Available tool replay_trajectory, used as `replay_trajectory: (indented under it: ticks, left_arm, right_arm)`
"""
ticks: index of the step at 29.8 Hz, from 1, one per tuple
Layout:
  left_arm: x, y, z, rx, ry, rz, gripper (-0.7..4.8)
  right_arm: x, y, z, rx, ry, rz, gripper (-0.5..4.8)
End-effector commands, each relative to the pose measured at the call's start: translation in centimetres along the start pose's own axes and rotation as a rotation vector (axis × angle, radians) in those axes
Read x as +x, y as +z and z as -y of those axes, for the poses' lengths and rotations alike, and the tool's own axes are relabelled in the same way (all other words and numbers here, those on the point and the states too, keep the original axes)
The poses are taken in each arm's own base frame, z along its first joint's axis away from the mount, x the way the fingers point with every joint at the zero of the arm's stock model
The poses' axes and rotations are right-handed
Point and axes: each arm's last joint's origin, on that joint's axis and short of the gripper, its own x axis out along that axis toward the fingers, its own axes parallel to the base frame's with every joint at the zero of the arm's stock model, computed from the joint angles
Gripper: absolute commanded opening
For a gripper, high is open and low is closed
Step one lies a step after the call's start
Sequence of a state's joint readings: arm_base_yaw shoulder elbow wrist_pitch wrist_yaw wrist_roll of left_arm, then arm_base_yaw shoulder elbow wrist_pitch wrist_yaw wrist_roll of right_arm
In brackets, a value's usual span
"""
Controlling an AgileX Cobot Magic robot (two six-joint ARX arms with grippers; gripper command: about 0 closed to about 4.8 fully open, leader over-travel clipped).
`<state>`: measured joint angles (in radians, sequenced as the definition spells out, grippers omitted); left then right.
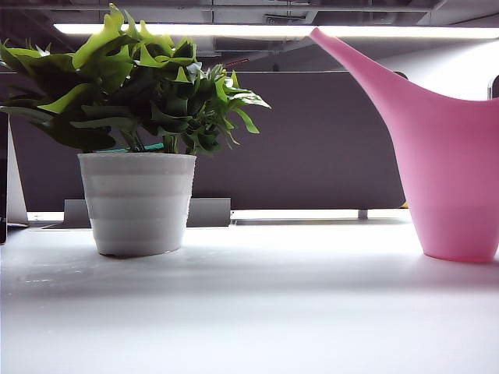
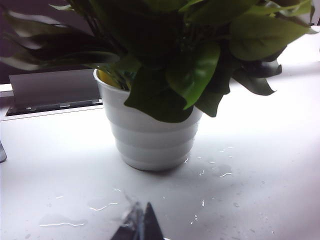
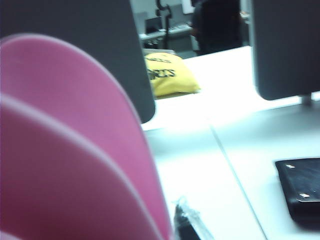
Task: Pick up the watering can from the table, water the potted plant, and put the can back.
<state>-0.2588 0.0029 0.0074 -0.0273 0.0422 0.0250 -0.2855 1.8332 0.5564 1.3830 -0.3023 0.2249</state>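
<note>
Pink plastic watering can [image 1: 448, 156] stands upright on the white desk [image 1: 249, 312], well apart from the potted plant [image 1: 136, 140], spout pointing toward it. Right gripper [image 3: 190, 225] sits just beside the can's wall; left gripper [image 2: 137, 227] hangs near the pot among water droplets [image 2: 220, 172]. Neither gripper's opening can be made out.

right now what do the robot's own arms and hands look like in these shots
Very little of them shows. In the left wrist view only a dark pointed tip of the left hand pokes in, wrapped in glossy clear film. In the right wrist view the right hand is a similar black, film-covered tip, blurred. No arm, cable or marking is visible, and the exterior view shows neither arm.
</note>
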Motion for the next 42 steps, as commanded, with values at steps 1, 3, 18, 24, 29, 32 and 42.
replay_trajectory:
  ticks: [1, 3, 18, 24, 29, 32, 42]
  left_arm:
    - [0.0, 0.1, 0.0, -0.002, -0.005, 0.006, -0.05]
    - [0.0, 0.1, 0.0, -0.002, -0.005, 0.006, -0.05]
    - [0.0, 0.1, 0.0, -0.003, -0.004, 0.006, -0.05]
    - [0.0, 0.1, -0.3, -0.003, 0.026, 0.005, -0.05]
    - [-0.1, 0.1, -0.9, -0.005, 0.086, 0.004, -0.05]
    - [-0.1, 0.1, -1.2, -0.005, 0.122, 0.003, -0.05]
    - [-0.4, 0.0, -2.6, -0.008, 0.27, 0.0, -0.05]
  right_arm:
    - [0.2, 0.5, -0.1, 0.003, 0.0, 0.025, 1.74]
    - [0.2, 0.3, -0.1, 0.007, -0.001, 0.012, 2.22]
    - [-1.2, -0.7, 0.3, 0.03, 0.005, -0.064, 2.45]
    - [-2.9, -0.2, 0.9, 0.05, -0.036, -0.022, 2.49]
    - [-4.5, -0.4, 0.9, 0.136, -0.054, -0.043, 2.53]
    - [-5.6, -0.8, 0.5, 0.147, -0.064, -0.062, 2.53]
    - [-9.1, -0.1, -1.5, 0.285, -0.019, -0.056, 1.1]
